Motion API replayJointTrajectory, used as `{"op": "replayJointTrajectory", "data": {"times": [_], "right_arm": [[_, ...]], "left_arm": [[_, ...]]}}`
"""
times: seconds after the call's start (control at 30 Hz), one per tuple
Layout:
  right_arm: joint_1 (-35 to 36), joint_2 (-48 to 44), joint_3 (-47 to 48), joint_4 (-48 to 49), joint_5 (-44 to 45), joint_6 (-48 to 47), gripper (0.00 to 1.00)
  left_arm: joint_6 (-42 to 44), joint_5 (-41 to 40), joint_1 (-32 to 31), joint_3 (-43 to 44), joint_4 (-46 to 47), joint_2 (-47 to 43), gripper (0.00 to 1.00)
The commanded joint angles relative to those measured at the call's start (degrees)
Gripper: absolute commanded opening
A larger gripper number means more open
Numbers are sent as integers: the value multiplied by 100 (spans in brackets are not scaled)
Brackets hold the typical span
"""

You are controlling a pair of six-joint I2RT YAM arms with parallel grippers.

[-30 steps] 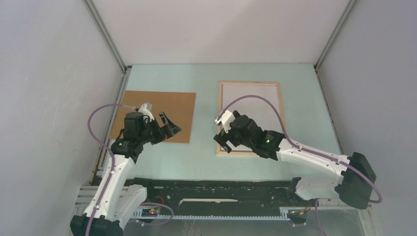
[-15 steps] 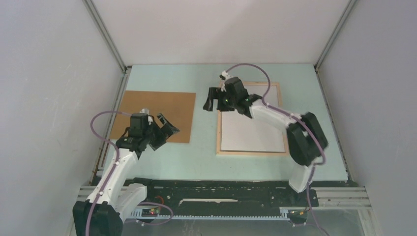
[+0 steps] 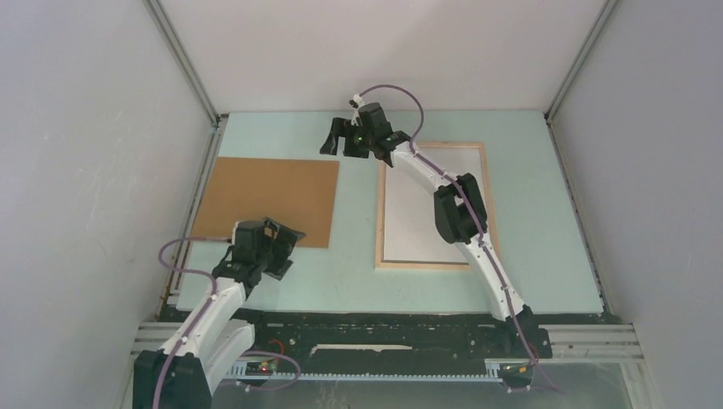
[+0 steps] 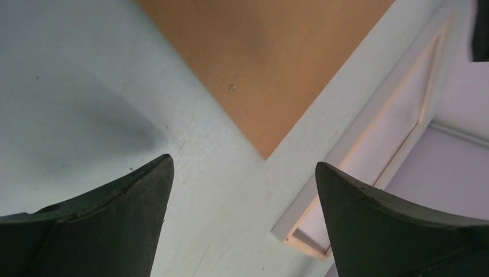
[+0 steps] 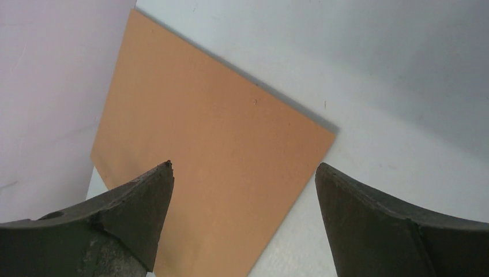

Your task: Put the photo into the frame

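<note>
Both your jaws stand apart and empty, left of the frame (image 3: 409, 266); the photo (image 3: 418, 221) is the brown board, still lying on the table. Next, grip it and bring it to the frame.

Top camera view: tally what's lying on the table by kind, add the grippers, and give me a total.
Flat brown rectangular photo board: 1
Light wooden rectangular picture frame: 1
Plain white sheet lying inside the frame: 1
Open, empty black two-finger grippers: 2, the left gripper and the right gripper
Total: 5
</note>
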Motion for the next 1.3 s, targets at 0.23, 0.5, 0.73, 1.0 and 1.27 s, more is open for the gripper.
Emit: {"op": "replayJointTrajectory", "data": {"times": [0.23,0.5,0.73,1.0,1.27], "right_arm": [[-118,1182,1154,1042,206,674,100],[-247,1606,1335,1497,103,1693,100],[-196,1848,1332,1913,-392,2157,100],[-168,1661,1016,1366,-1189,1804,100],[-277,1151,293,1419,-2251,1413,95]], "left_arm": [[-515,-1005,-9,-105,739,279,100],[-701,-1014,-11,-335,1154,602,100],[-244,-1261,19,-1,1030,822,100],[3,-779,70,145,1527,1448,100],[730,-431,75,518,1672,1996,100]]}}
